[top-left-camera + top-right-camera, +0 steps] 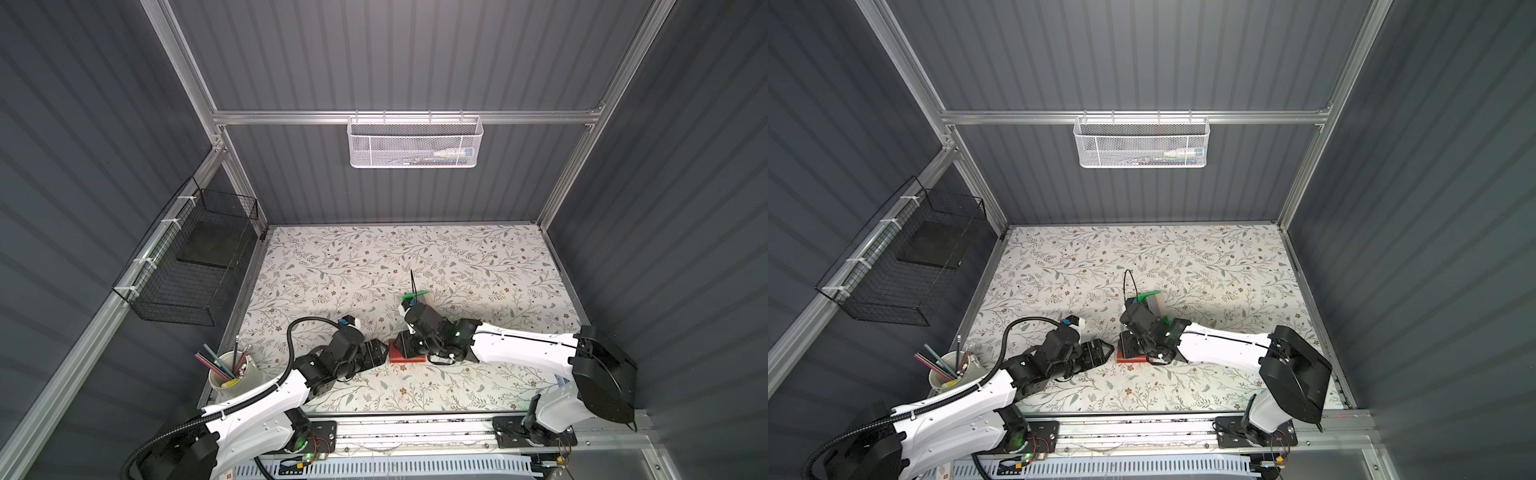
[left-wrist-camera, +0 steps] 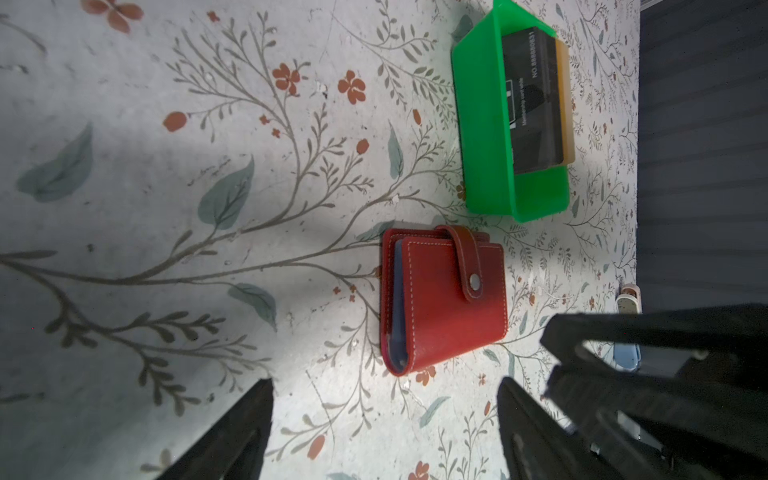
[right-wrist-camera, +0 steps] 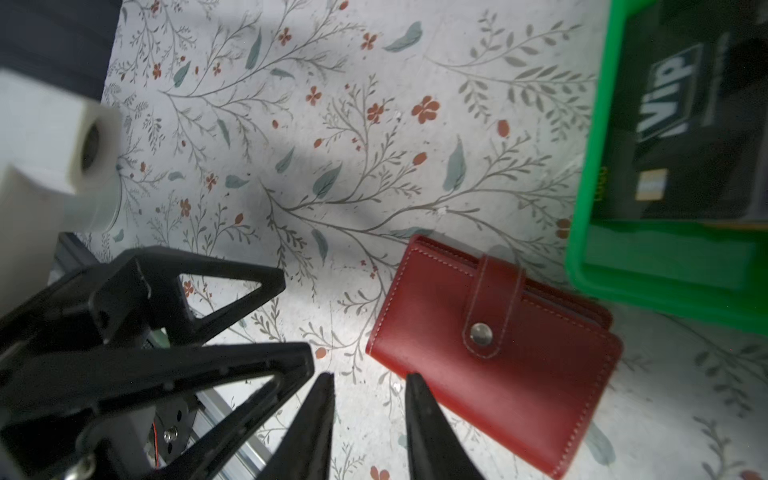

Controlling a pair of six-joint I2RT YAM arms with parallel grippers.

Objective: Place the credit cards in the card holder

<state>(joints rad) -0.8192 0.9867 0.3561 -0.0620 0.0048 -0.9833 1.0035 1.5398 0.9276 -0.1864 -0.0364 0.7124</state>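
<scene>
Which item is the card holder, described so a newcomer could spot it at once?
On the floral table cover, look near the front middle, beside the green tray. The card holder lies flat, apart from the tray. Unlike that open plastic tray, it is a closed red stitched booklet with a strap snapped by a metal stud.

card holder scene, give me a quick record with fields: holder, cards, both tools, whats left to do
card holder: closed, tab snapped, flat on the table
credit cards: in the green tray, a black one showing
left tool: open, empty, close to the card holder
right tool: open, empty, by a corner of the card holder
pending: card holder not yet opened
</scene>
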